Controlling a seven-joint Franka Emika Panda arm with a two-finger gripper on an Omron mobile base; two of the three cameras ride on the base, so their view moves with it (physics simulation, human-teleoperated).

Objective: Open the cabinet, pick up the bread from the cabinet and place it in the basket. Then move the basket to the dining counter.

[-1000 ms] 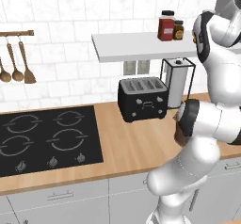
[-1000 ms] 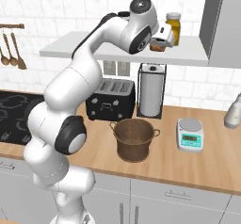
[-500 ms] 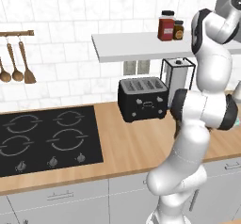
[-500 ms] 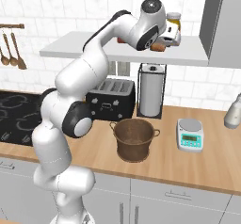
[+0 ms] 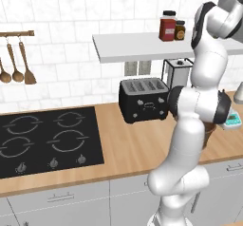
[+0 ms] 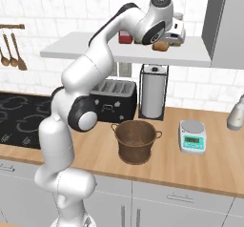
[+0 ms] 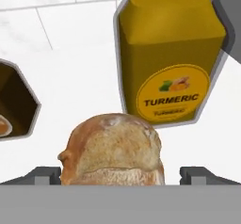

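Golden-brown crust takes up the bottom middle of the hand view: the bread (image 7: 113,150) sits right between the two dark finger tips of the gripper (image 7: 121,175), which are spread wide with one poking up on either side of the bun, and I can't tell if they're actually touching it. Just behind it, upper right of that frame, is a yellow turmeric jar (image 7: 169,58), and a darker jar (image 7: 12,100) is cut off at the left edge. In the right base view the bread (image 6: 161,45) is on the white shelf (image 6: 95,54) near the top centre, tucked right under the hand. Compared to a second ago the arm has swung further right along the shelf, and the elbow now stands much straighter in the left base view, where it covers the shelf's right end. The basket (image 6: 136,141) hasn't moved; it's on the wood worktop (image 6: 209,169) at lower centre, between the black toaster (image 6: 114,99) and the small scale (image 6: 193,136), well below the bread.
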